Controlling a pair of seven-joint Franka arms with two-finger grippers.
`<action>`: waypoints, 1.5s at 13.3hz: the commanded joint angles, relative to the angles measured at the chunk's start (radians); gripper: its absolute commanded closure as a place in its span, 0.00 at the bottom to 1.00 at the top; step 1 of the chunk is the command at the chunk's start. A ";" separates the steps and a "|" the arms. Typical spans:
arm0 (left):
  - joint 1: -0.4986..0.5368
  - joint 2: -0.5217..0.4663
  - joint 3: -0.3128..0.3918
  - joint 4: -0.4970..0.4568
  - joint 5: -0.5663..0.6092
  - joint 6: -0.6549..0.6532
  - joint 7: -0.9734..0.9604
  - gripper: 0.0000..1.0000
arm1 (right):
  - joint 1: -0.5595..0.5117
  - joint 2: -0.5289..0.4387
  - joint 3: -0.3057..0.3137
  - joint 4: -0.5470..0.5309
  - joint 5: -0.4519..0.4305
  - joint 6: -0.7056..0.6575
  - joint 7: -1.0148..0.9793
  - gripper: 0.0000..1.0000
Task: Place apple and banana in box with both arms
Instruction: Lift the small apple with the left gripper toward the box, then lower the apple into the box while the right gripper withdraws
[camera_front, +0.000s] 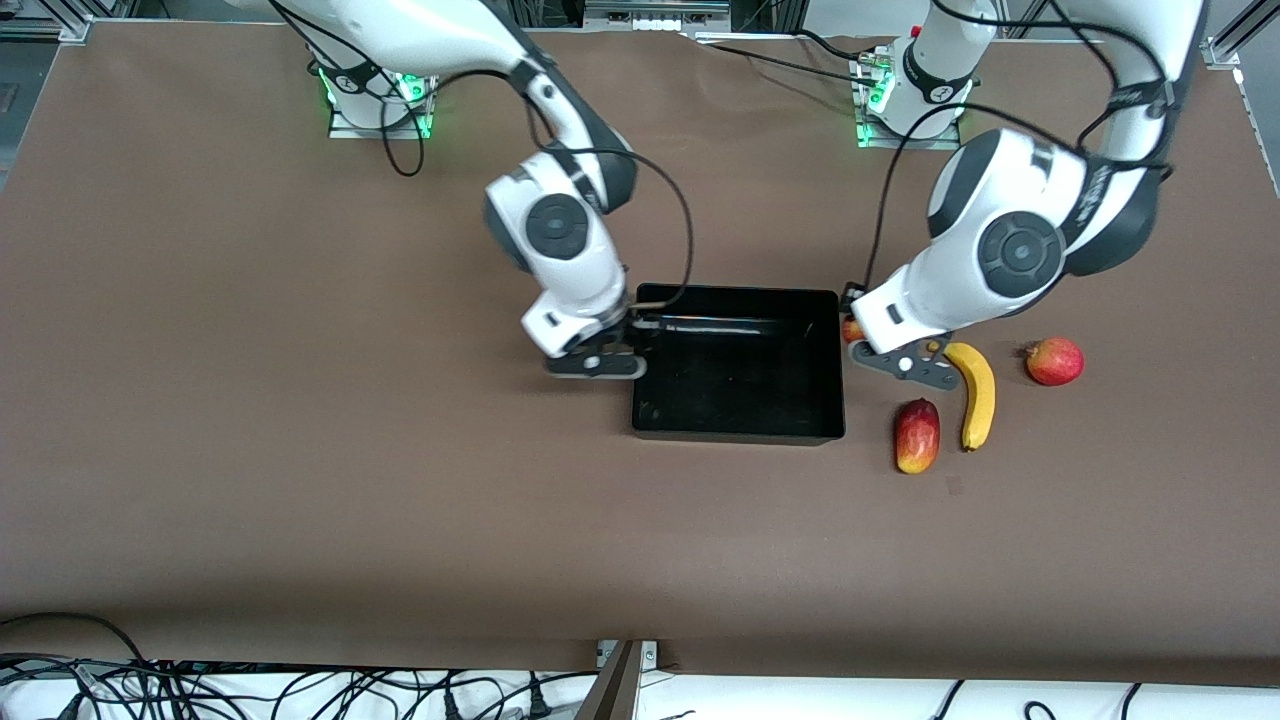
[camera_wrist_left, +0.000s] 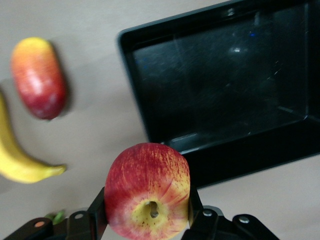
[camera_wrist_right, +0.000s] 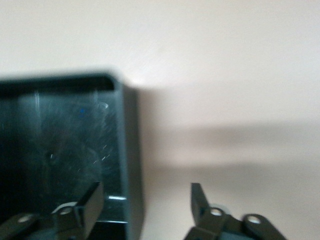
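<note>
The black box (camera_front: 738, 293) sits mid-table. My left gripper (camera_front: 856, 336) is shut on the red, yellow-streaked apple (camera_front: 851, 329) and holds it over the table, just outside the box wall toward the left arm's end. In the left wrist view the apple (camera_wrist_left: 147, 192) sits between the fingers, stem dimple toward the camera, with the box (camera_wrist_left: 225, 95) past it. The yellow banana (camera_front: 978, 395) lies on the table beside that gripper and also shows in the left wrist view (camera_wrist_left: 20, 162). My right gripper (camera_front: 632, 330) is open and empty, its jaws straddling the box wall (camera_wrist_right: 127, 150) at the right arm's end.
An oblong red-yellow mango-like fruit (camera_front: 917, 435) lies beside the banana, nearer the front camera, and shows in the left wrist view (camera_wrist_left: 39, 77). A pink-red round fruit (camera_front: 1055, 361) lies toward the left arm's end of the table. Brown table (camera_front: 300, 450) all around.
</note>
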 joint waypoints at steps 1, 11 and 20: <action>-0.010 0.008 -0.026 -0.093 -0.049 0.142 -0.027 0.84 | -0.137 -0.132 0.002 -0.025 0.026 -0.151 -0.139 0.00; -0.091 0.140 -0.048 -0.222 -0.001 0.370 -0.239 0.47 | -0.251 -0.521 -0.213 -0.140 0.048 -0.514 -0.400 0.00; -0.064 0.014 0.151 0.011 0.043 -0.133 -0.231 0.00 | -0.562 -0.663 -0.011 -0.232 -0.066 -0.592 -0.587 0.00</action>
